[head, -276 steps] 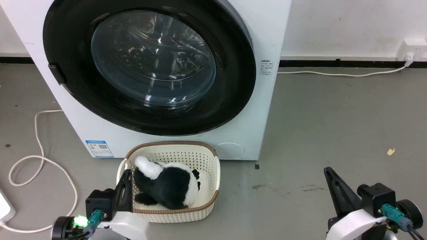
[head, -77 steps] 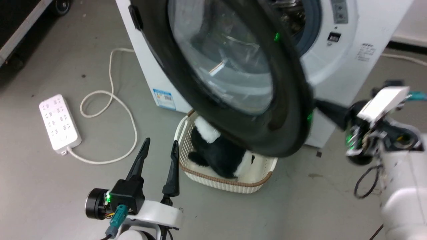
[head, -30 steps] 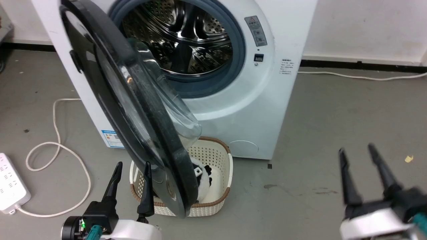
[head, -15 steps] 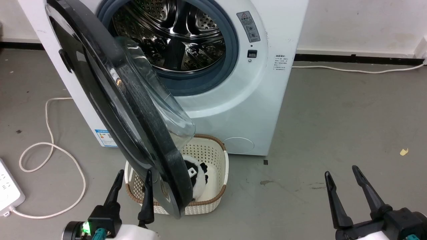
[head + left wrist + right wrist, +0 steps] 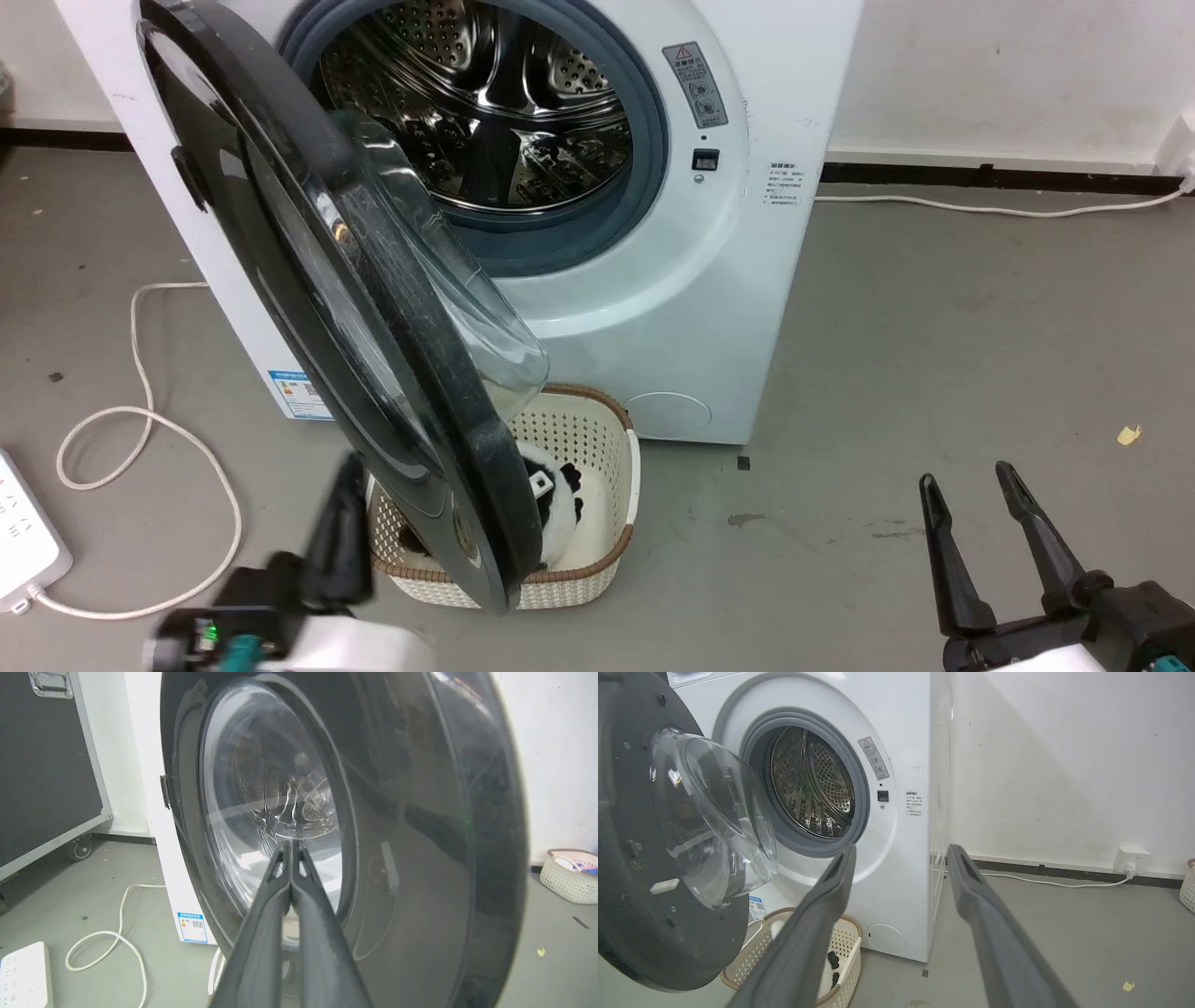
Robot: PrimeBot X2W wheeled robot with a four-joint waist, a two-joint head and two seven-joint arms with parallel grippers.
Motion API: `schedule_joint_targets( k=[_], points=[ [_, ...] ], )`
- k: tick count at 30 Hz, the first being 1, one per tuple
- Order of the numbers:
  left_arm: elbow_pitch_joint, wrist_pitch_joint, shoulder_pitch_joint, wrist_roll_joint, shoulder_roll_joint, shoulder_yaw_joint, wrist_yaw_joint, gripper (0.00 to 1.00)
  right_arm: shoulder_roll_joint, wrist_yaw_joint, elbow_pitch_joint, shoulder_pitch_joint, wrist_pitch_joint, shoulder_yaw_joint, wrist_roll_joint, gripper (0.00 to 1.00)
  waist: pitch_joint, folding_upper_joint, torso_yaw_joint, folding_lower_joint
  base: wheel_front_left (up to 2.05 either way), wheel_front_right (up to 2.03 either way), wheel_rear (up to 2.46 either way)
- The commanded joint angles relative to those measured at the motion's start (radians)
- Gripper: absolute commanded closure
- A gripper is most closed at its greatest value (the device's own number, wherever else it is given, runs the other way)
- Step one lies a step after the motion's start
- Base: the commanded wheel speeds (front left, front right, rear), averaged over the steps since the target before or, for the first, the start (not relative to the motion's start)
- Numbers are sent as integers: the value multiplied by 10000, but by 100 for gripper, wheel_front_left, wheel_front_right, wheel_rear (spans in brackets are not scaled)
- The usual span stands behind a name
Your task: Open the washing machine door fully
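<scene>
Grey floor (image 5: 934,355) bears washing machine (image 5: 709,308), cream basket (image 5: 624,553) just before it; looped white cable (image 5: 239,534), power strip (image 5: 23,537) left

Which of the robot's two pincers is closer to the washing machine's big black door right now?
Left. The left pincer is just beside the outer face of the washing machine door, near its lower edge. The right pincer stands well off to the door's right, apart from it.
</scene>
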Motion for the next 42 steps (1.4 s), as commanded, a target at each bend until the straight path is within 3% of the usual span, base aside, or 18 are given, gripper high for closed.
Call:
schedule_joint_targets(
  k=[1, 13, 19, 24, 31, 42],
  points=[
    [-285, -53, -22, -83, 14, 155, 110, 100, 33, 6, -33, -42, -43, 11, 50, 0, -14, 0, 0, 0, 0, 0, 0],
    [-3475, -53, -1260, -156, -10, 1278, 341, 100, 33, 6, -105, -185, -43, 105, 3, 0, 27, 0, -185, 0, 0, 0, 0],
    [-4340, -53, -1402, 43, -12, 285, 144, 100, 33, 6, -75, -197, -43, 145, 61, 0, 47, 0, -271, 0, 0, 0, 0],
    [-3687, -18, -799, 434, -13, -1024, -49, 100, 33, 6, -41, -219, -43, 172, 124, 0, 37, 0, -317, 0, 0, 0, 0],
    [-2065, 975, 51, 490, -13, -2780, -314, 100, 33, 6, -11, -187, -43, 148, 155, 0, 84, 0, -253, 0, 0, 0, 0],
    [38, 1002, -355, 31, 18, -2770, 15, 100, 33, 6, 73, -224, -43, 249, 193, 0, 168, 0, -88, 0, 0, 0, 0]
  ],
)
